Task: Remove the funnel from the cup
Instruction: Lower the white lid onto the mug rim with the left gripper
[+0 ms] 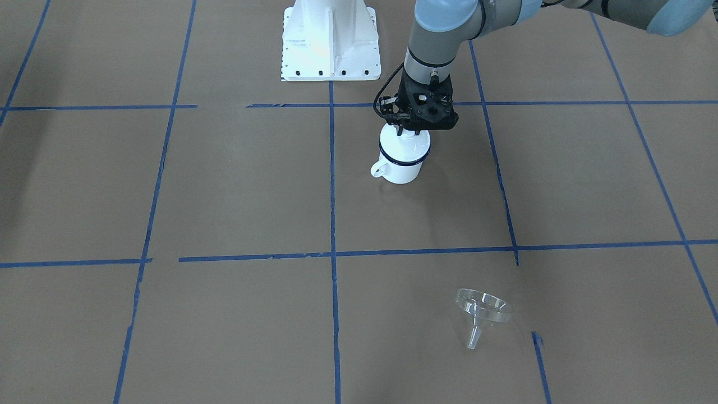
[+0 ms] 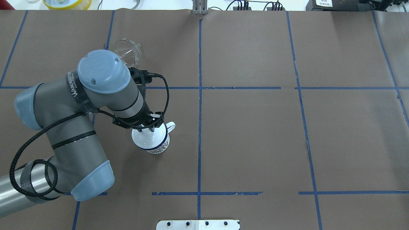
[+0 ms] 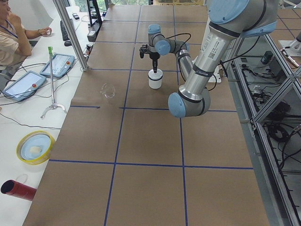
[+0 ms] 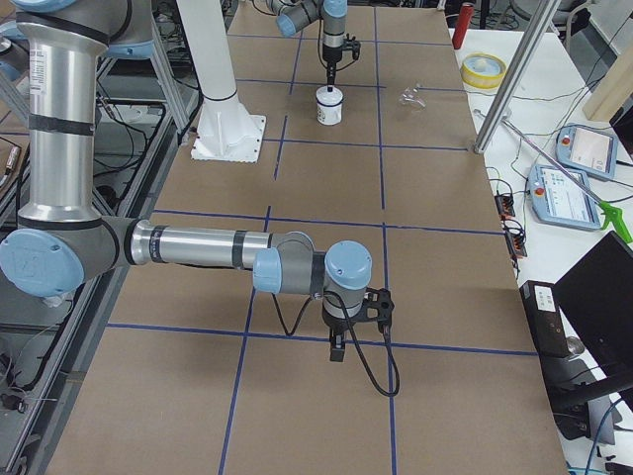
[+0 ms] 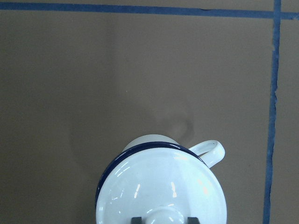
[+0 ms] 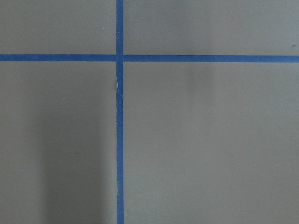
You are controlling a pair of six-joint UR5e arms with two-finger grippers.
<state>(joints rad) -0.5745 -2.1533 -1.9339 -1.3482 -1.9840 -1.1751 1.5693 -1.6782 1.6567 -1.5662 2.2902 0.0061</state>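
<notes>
The clear plastic funnel (image 1: 482, 311) lies on its side on the brown table, far from the cup; it also shows in the overhead view (image 2: 127, 54). The white cup (image 1: 401, 168) with a dark blue rim stands upright, handle (image 5: 210, 151) to one side. A white domed lid (image 5: 159, 186) covers it. My left gripper (image 1: 405, 132) points straight down onto the lid, its fingertips (image 5: 136, 219) against both sides of the lid's knob. My right gripper (image 4: 336, 351) hangs low over bare table far from the cup; I cannot tell whether it is open or shut.
The white robot base plate (image 1: 331, 39) stands behind the cup. A yellow bowl (image 3: 34, 147), a red cylinder (image 3: 16, 188) and tablets (image 3: 57, 65) lie on the side bench beside an operator (image 3: 9, 37). Blue tape lines (image 6: 119, 140) grid the table.
</notes>
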